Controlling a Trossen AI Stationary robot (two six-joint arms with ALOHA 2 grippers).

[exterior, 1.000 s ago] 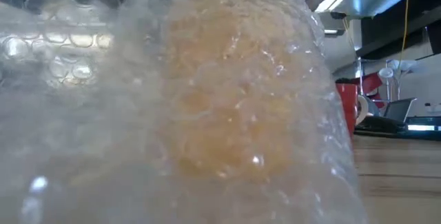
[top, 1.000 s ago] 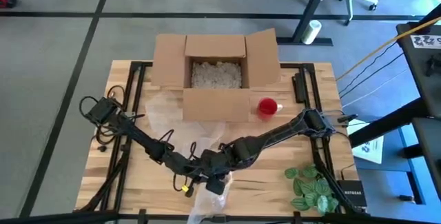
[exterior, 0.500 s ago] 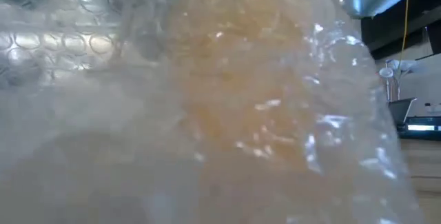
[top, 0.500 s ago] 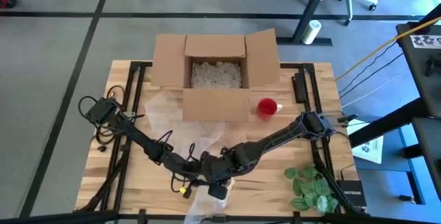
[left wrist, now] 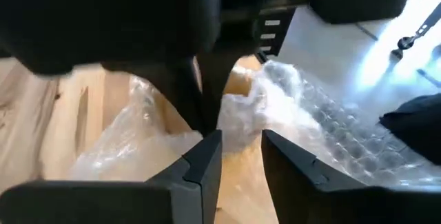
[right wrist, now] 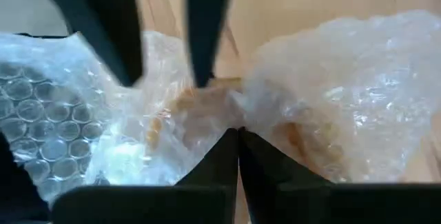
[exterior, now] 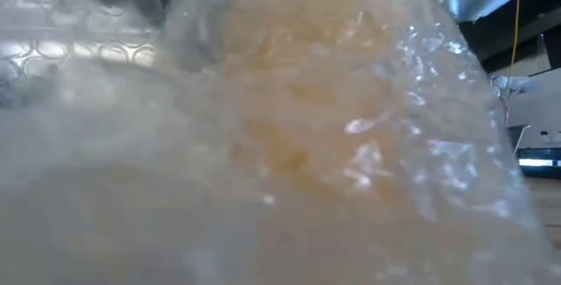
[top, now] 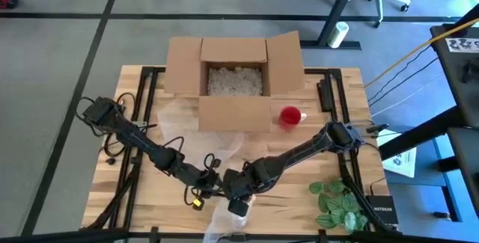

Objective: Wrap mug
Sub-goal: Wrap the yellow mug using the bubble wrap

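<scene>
Wooden tabletop (top: 299, 187), near edge: right gripper (right wrist: 238, 136) jaws pinched on bubble wrap (right wrist: 344, 79) to hold it around mug (exterior: 289, 136); left gripper (left wrist: 240, 148) jaws narrowly parted, empty beside it.

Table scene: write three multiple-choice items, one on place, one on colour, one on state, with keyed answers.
1. Where is the cardboard box?
A. far edge, centre
B. near-left corner
C. on the floor

2. What colour is the cup beside the box?
A. blue
B. red
C. white

3. How are the right gripper fingers?
A. spread wide
B. out of sight
C. closed on the bubble wrap

Answers: 1 A, the high view shows it at the table's far middle; 2 B, plainly red; 3 C, the fingertips meet with wrap pinched between them.
</scene>
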